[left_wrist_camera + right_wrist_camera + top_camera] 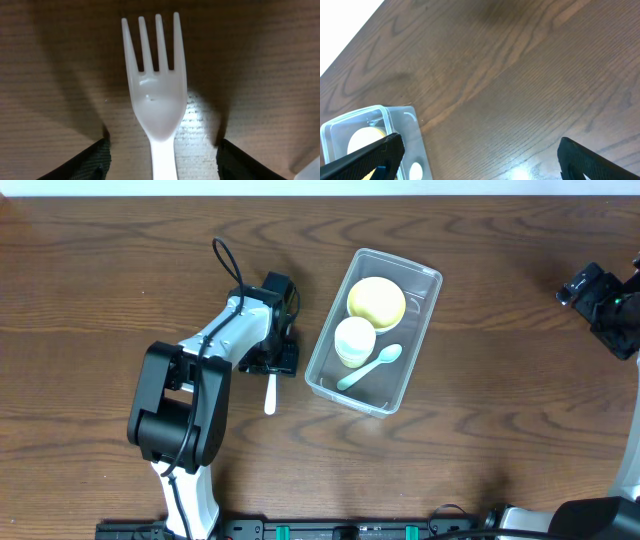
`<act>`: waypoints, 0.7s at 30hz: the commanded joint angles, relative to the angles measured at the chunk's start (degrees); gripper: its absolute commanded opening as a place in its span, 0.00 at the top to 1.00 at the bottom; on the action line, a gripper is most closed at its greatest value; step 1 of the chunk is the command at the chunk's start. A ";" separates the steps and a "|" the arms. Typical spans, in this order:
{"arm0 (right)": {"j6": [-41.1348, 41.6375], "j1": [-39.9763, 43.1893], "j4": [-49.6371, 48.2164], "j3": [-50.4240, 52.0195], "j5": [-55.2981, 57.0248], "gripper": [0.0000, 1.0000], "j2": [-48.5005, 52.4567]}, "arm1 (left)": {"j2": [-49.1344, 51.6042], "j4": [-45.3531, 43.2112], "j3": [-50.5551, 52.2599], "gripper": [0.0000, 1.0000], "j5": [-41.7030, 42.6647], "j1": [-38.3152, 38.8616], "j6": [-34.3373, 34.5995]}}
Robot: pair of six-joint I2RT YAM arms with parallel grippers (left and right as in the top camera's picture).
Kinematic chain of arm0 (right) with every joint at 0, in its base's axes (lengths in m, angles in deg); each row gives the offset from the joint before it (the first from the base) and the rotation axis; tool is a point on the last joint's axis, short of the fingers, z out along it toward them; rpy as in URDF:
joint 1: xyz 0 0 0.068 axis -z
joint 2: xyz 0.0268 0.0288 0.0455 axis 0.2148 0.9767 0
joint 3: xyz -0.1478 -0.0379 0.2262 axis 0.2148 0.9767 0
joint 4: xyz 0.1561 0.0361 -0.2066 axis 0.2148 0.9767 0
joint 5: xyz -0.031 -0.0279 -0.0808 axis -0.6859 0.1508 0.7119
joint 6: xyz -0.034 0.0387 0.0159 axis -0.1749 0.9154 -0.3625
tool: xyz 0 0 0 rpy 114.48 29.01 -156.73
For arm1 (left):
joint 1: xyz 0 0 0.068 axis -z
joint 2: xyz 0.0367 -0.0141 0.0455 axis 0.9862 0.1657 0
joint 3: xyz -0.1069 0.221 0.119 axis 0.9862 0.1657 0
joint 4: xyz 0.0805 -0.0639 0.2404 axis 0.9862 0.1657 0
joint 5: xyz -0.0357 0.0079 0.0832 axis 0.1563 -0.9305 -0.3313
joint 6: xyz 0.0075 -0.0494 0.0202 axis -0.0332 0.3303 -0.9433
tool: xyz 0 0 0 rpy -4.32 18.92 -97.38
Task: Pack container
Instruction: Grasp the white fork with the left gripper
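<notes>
The clear rectangular container (322, 370) stands at the table's middle and holds a yellow bowl (376, 300), a white cup (354, 340) and a teal spoon (372, 366). A white plastic fork (269, 395) lies flat on the table to its left. My left gripper (276, 360) is low over the fork, open, with a finger on each side of the handle and not touching it (162, 150). The fork's tines (152, 45) point away from the wrist. My right gripper (600, 292) is open and empty at the far right (480, 150). The container's corner (350, 117) shows at the lower left of the right wrist view.
The table is dark brown wood (480, 430). The left arm's black base link (175, 415) stands at the lower left. The table's back edge (350, 30) runs across the upper left of the right wrist view.
</notes>
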 commanded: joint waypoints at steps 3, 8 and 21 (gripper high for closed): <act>-0.20 0.35 0.02 -0.20 -0.02 0.01 -0.31 | 0.35 -0.17 0.44 0.43 0.24 -0.11 1.05; -0.20 0.35 0.00 -0.20 -0.02 0.01 -0.31 | 0.57 -0.87 1.38 0.61 2.99 -0.11 1.40; -0.20 0.35 0.02 -0.20 -0.02 0.01 -0.31 | -7.41 8.15 -6.82 0.94 2.97 -4.55 1.33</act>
